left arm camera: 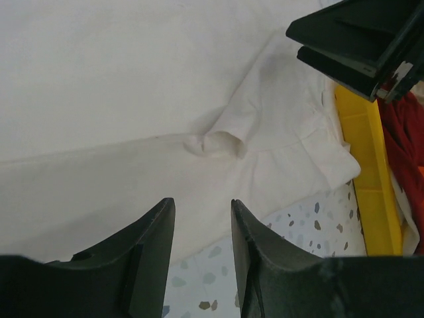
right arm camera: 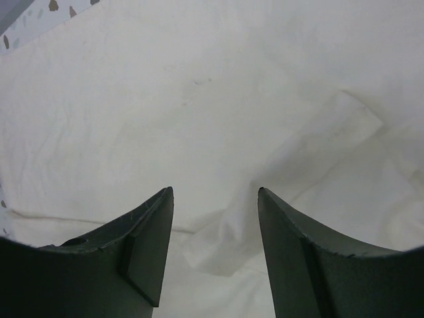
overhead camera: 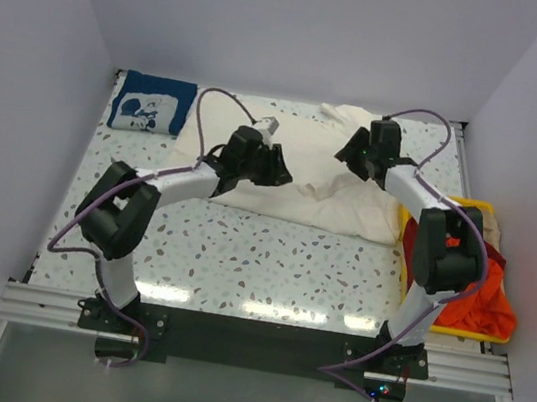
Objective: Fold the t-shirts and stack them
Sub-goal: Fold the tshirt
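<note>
Top view: a large plain cream cloth t-shirt [overhead camera: 302, 181] lies rumpled at the far centre of the speckled worktop [overhead camera: 240, 257]. The left hand [overhead camera: 271, 169] and right hand [overhead camera: 351, 156] both hang over it. A folded navy blue t-shirt with white print [overhead camera: 152, 103] lies in the far left corner. At the right, a yellow plastic bin [overhead camera: 472, 204] holds an orange-red t-shirt [overhead camera: 480, 309] and a beige t-shirt [overhead camera: 492, 229].

Left wrist view: the left hand [left arm camera: 202, 218] is moderately parted with nothing between its fingers, above the cream shirt's near edge.

Right wrist view: the right hand [right arm camera: 215, 195] is about half open and empty over cream cloth.
</note>
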Available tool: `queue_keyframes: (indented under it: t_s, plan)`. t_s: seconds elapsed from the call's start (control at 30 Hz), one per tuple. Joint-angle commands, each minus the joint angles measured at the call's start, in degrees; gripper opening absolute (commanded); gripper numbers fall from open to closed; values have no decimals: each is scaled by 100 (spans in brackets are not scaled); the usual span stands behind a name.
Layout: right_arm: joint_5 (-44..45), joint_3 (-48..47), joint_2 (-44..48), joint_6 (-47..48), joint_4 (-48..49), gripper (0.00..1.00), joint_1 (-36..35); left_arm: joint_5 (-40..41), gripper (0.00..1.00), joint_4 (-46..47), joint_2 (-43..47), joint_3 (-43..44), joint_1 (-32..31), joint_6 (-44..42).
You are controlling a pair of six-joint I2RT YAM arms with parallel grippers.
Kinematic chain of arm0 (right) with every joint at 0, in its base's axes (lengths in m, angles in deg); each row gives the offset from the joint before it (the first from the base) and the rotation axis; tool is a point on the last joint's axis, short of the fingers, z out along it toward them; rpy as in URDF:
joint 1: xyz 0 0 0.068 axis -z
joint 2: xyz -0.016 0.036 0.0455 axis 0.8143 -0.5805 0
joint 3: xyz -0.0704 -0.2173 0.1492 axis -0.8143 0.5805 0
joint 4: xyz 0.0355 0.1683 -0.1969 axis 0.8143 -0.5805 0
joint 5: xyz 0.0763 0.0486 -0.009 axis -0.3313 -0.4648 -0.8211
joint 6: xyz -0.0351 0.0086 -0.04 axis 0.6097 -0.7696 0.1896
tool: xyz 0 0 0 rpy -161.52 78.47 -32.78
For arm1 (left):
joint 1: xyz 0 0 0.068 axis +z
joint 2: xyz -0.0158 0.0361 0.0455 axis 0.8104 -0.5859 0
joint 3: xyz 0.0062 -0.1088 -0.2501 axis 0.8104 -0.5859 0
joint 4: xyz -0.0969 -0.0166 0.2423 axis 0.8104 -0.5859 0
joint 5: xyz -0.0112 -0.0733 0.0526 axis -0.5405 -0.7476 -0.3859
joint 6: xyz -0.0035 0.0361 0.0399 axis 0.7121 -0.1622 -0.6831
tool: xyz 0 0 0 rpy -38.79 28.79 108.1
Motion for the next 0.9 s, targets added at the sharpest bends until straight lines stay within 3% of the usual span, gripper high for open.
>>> queue_keyframes:
  t_s: [0.0,0.2,0.4,0.87]
  plan:
    - [317,361,765,421,-297,57,137,-248,44,144,-512,648,-458,-330]
    - [317,1091,1345,492,-227,56,164,-187,45,3,-1409,1449,-959,-357]
    - [265,1443,1705,474,-148,56,164,-231,53,151,-1893,1801,-986,-208]
    - [229,1822,2119,439,-78,56,164,-415,55,669,-2693,2469,-995,109]
